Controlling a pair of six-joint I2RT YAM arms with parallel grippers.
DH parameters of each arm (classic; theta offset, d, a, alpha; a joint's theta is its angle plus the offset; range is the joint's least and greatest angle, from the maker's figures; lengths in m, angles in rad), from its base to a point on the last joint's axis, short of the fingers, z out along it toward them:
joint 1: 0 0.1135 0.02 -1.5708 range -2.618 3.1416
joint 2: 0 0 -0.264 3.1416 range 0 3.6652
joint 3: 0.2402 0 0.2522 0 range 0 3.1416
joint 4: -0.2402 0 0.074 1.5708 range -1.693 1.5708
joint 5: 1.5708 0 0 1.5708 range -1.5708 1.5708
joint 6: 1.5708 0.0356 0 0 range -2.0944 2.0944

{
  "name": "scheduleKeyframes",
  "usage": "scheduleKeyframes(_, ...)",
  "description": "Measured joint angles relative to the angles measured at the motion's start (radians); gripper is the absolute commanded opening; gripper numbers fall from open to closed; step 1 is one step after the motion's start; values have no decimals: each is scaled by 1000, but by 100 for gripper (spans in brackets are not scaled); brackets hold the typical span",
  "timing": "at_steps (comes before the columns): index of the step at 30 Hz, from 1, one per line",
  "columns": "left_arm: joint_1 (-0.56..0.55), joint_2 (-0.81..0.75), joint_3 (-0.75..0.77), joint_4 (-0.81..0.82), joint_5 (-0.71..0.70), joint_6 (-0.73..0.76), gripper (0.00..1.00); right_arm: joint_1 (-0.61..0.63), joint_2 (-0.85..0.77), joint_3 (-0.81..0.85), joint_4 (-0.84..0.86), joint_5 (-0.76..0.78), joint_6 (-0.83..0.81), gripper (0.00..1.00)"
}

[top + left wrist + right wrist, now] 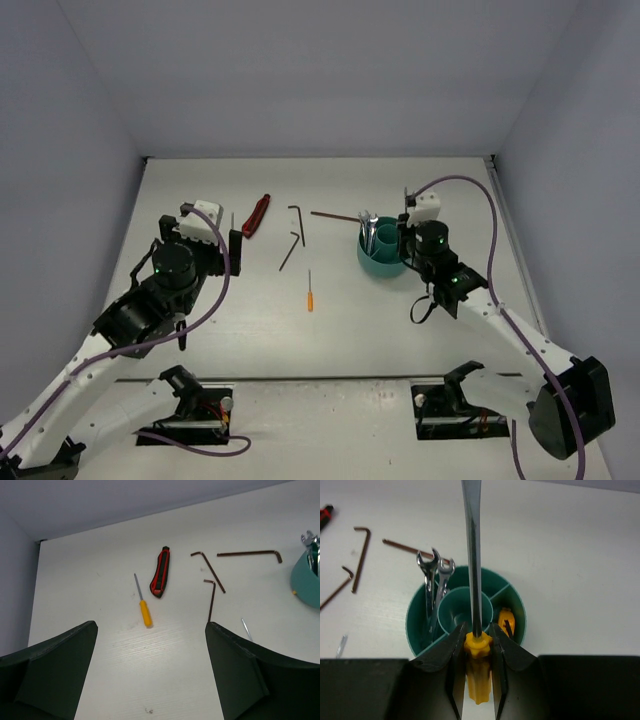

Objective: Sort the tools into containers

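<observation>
At the left of the top view, the left gripper (150, 630) hovered over the table (340, 345) with its fingers spread wide, released and grasping nothing. In its wrist view an orange-handled screwdriver (142, 601) lay between and beyond the two fingertips, its shaft pointing to the upper left of the frame. Just right of it, the red-and-black tool (256, 215) lay at a slant, apart from the screwdriver. Further right, near the middle of the top view, lay three hex keys (298, 225). Two were short and close together, and a longer one (335, 215) reached toward the tub. Below them, alone, lay a small orange screwdriver (310, 293).

Right of centre stood the teal tub (378, 265). Two wrenches (433, 582) stood upright in its left compartment, heads above the rim. A small orange-yellow thing (506, 620) sat in the right compartment (too hidden to name). The centre cup looked bare.

The right gripper (479, 641) hung just beside the tub, on its right in the top view. It was clenched on a yellow-handled screwdriver (472, 555), pinched at the top of the handle. In the wrist view the steel shaft crossed over the centre cup and ran off the top of the frame. I cannot tell how high it was above the tub.
</observation>
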Motion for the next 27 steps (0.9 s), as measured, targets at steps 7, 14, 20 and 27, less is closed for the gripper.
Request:
scheduleKeyframes(7, 11, 1, -59, 3, -7, 18, 86, -114, 103, 33, 162, -151, 5, 0)
scheduleKeyframes(14, 26, -3, -74, 9, -14, 34, 86, -211, 273, 50, 308, -321, -54, 0)
scheduleKeyframes(20, 51, 4, -87, 9, -18, 40, 86, -231, 367, 72, 370, -445, -101, 0)
scheduleKeyframes(27, 72, 16, -90, 9, -18, 43, 86, -240, 452, 123, 428, -537, -134, 0)
